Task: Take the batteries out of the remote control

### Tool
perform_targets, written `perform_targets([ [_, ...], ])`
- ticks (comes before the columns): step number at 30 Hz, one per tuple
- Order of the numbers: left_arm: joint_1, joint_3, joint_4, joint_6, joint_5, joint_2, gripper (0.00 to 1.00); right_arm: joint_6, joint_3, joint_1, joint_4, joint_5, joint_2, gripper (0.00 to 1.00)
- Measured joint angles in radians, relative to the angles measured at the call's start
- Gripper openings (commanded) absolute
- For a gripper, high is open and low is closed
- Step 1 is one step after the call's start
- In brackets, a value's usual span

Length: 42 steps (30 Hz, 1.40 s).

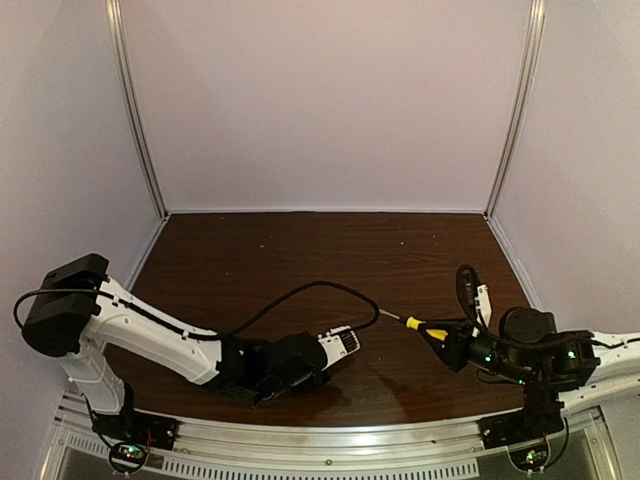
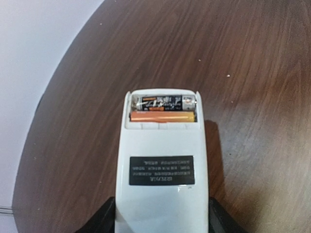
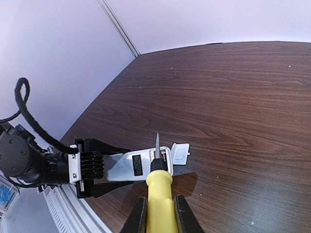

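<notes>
My left gripper is shut on the white remote control and holds it back side up a little above the table. The battery bay at its far end is open, with the dark battery and the orange battery lying side by side in it. In the top view the left gripper and the remote are at the front middle. My right gripper is shut on the yellow-handled screwdriver. Its tip points at the remote's open end, a short gap away.
A small white square piece shows just past the remote's open end; it is hidden in the left wrist view. The brown table is walled by pale panels at the back and sides. A black cable arcs above the left arm.
</notes>
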Motion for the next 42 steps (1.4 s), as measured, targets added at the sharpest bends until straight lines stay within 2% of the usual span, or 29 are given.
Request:
perform_targets([
  [4,-0.023,-0.027,0.037,0.035,-0.108,-0.015,0.0,-0.014,0.032,0.0,-0.006,-0.003,0.06,0.0],
  [8,-0.025,-0.068,0.064,0.048,-0.151,-0.025,0.0,-0.027,0.04,0.0,-0.012,-0.004,0.102,0.0],
  [13,-0.025,-0.186,0.191,0.109,-0.177,-0.078,0.0,-0.031,0.077,0.0,-0.031,-0.006,0.15,0.0],
  [24,-0.025,-0.245,0.41,0.203,-0.179,-0.088,0.0,0.016,0.129,0.0,-0.04,-0.029,0.291,0.0],
  [42,-0.025,-0.311,0.505,0.202,-0.138,-0.134,0.0,0.15,0.183,0.027,-0.021,-0.078,0.406,0.0],
])
